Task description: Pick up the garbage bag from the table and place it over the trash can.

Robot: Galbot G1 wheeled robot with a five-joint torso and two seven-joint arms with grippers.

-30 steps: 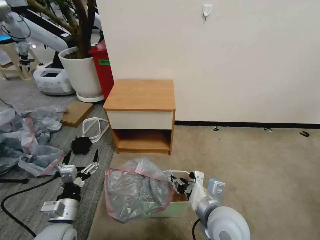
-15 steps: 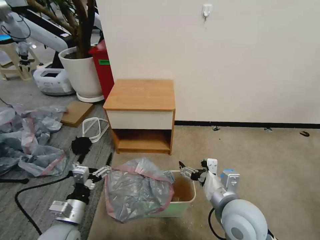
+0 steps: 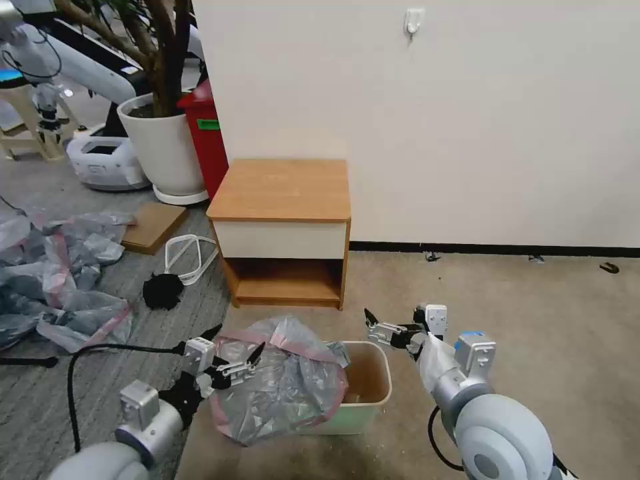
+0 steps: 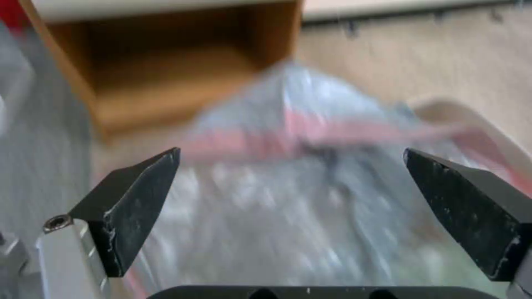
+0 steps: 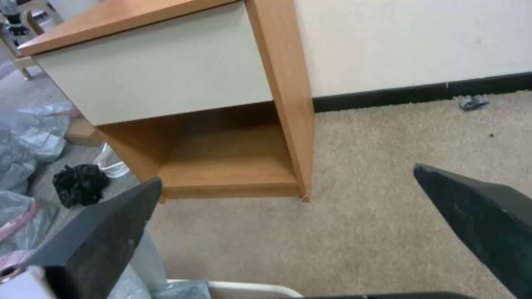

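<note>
Garbage bag (image 3: 280, 383) draped over trash can (image 3: 363, 400); left gripper (image 3: 233, 357) at bag, right gripper (image 3: 373, 323) above can, jaws wide.

Garbage bag (image 3: 280, 383): translucent grey, pink-red band seen along the rim. Trash can (image 3: 371, 395) under it: beige-cream, pale green low on the wall, brown inside. Table (image 3: 283, 190) behind the trash can: light wood, white drawer front. Beside the table, red bin (image 3: 205, 137) with green label, white plant pot (image 3: 163, 150). Carpet (image 3: 533, 313) beige; wall (image 3: 467, 120) off-white, black baseboard.
</note>
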